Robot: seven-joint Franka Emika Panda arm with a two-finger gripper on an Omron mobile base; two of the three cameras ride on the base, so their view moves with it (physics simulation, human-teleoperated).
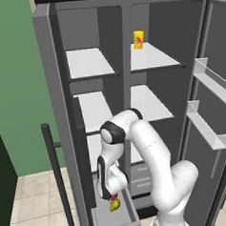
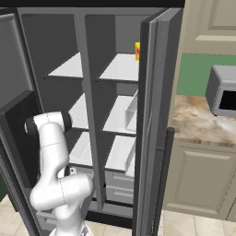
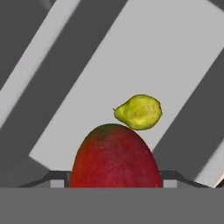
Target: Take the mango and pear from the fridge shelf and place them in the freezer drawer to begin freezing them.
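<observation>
Pincer [image 1: 112, 196] low over the open freezer drawer [image 1: 129, 219], clamped on the mango [image 3: 114, 156]. In the hand view, mango red with a dark greenish top, wedged between the two dark fingertips [image 3: 56, 178], one on each side. Pear [image 3: 139, 112] yellow-green, lying on the pale floor of the drawer beyond the mango, seemingly apart from it, roughly midway between the drawer's long walls. In the left base view, pear [image 1: 114, 204] visible just under the hand, inside the drawer about halfway along it; a small red spot just above it at the fingertips.

Freezer drawer pulled out at the foot of the left compartment, long and narrow, grey front toward the camera. Fridge shelf [image 1: 146, 103] white, with grey front edge, up in the right compartment. Yellow carton [image 1: 138, 39] with a red mark upright at the back edge of the top right shelf. Fridge doors swung wide. Microwave [image 2: 223, 90] on the bench [image 2: 198, 122] to the right of the fridge.
</observation>
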